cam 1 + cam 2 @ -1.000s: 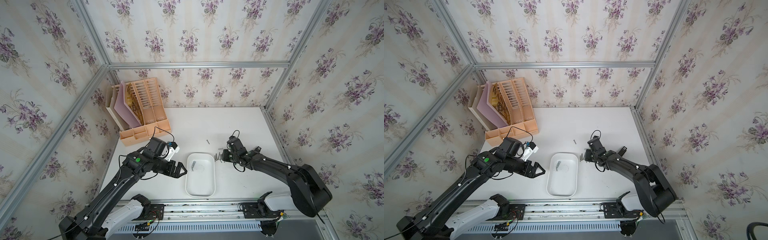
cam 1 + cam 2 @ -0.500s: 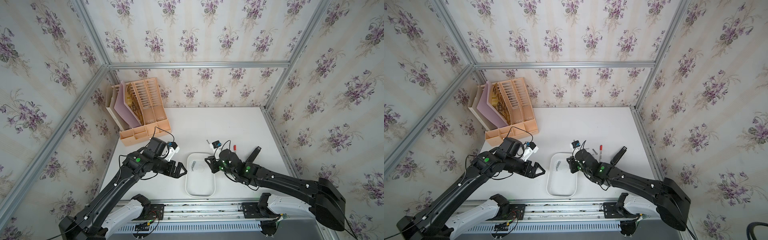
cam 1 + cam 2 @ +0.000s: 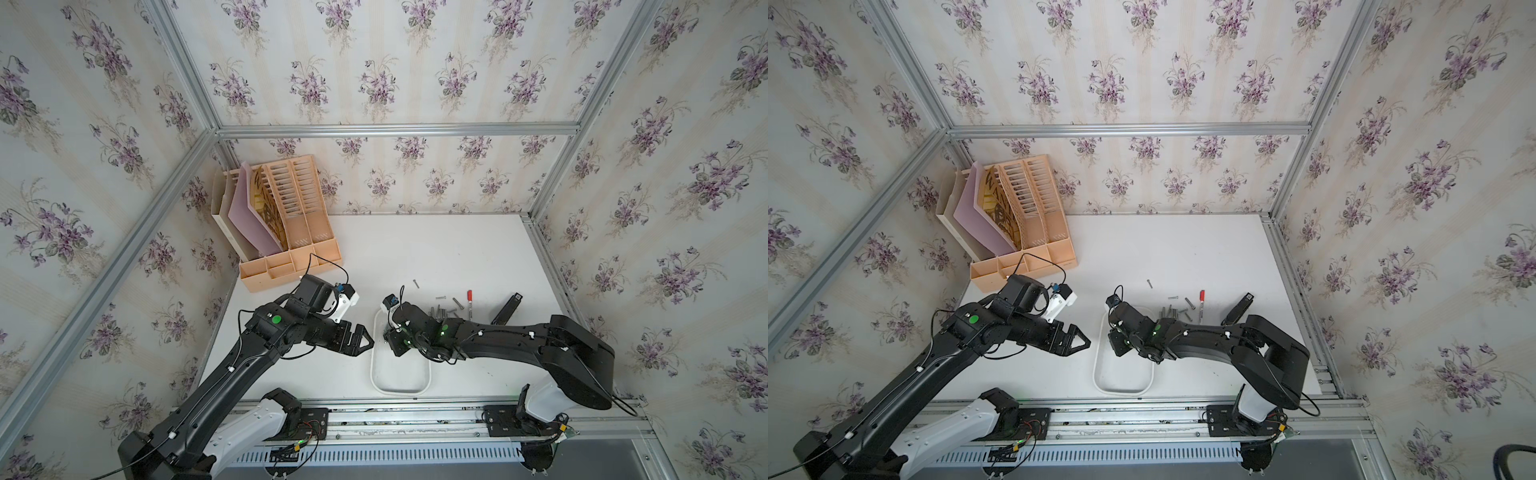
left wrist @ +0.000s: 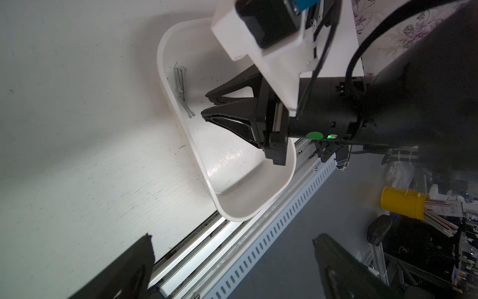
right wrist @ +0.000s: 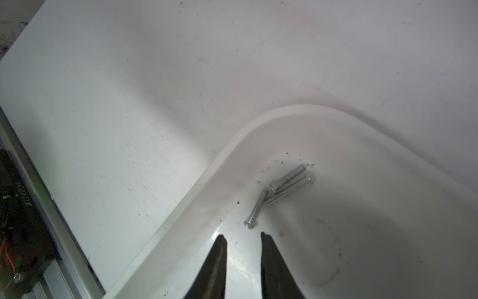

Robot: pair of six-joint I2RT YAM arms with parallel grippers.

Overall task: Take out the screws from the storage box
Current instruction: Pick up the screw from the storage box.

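Your right gripper hangs inside the box, low over its floor near one rounded corner. Its fingers are released: a narrow gap separates them and nothing sits in it. Three screws lie on the box floor just ahead of those tips. The nearest one points its head at the gap, just short of the tips. The other two lie side by side, touching each other, a little beyond it and close to the box wall.

Your left gripper hovers outside the box beside its long wall, tips aimed toward the right fingers and near them. Its fingers stand wide apart, holding nothing.

Behind your right wrist, outside the box, more screws lie scattered on the table beside a marker.
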